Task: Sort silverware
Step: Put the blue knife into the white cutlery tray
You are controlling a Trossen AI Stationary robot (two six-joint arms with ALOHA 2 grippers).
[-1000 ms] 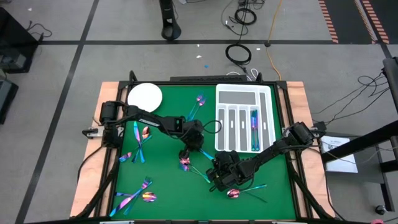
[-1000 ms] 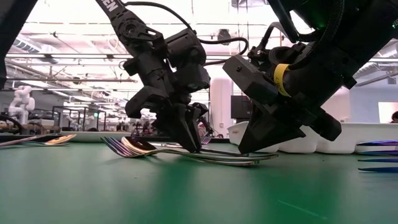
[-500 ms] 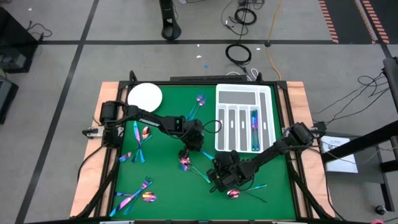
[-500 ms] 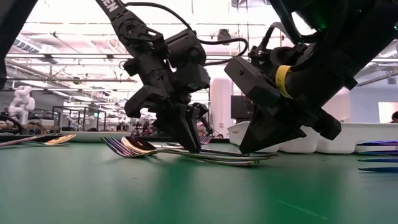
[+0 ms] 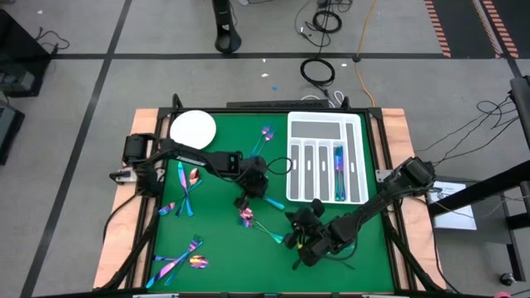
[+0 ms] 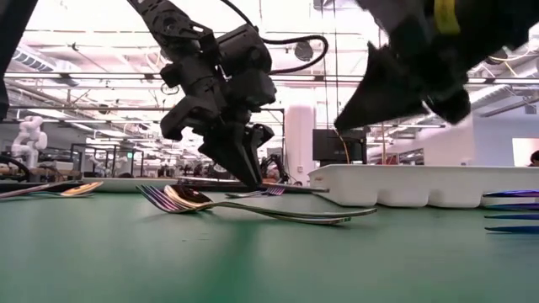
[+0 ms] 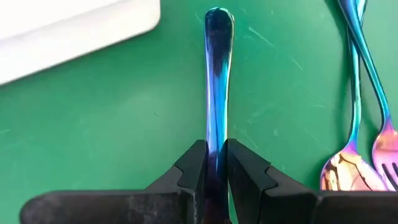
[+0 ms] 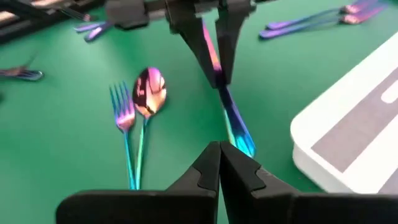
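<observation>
Green surface [image 5: 224, 240], workshop lights behind, and the left arm has a piece of silverware in its jaws.

Left gripper [image 7: 216, 163] sits mid-surface, just beside the white tray [image 5: 326, 157], its jaws clenched on a slim blue handle [image 7: 217, 74] that sticks out flat over the green; which kind of utensil it is, the views don't show. Right next to it lie a spoon [image 8: 148, 93] and a fork [image 8: 123, 112], side by side, bowl and tines together. The right gripper [image 8: 219, 163] hangs above the surface toward the near edge, jaws pressed together and holding nothing, pointing at the left arm's catch. More silverware [image 5: 184, 186] is scattered on the left half, with another pair near the round plate [image 5: 193, 127], and two pieces lie in a tray slot.
</observation>
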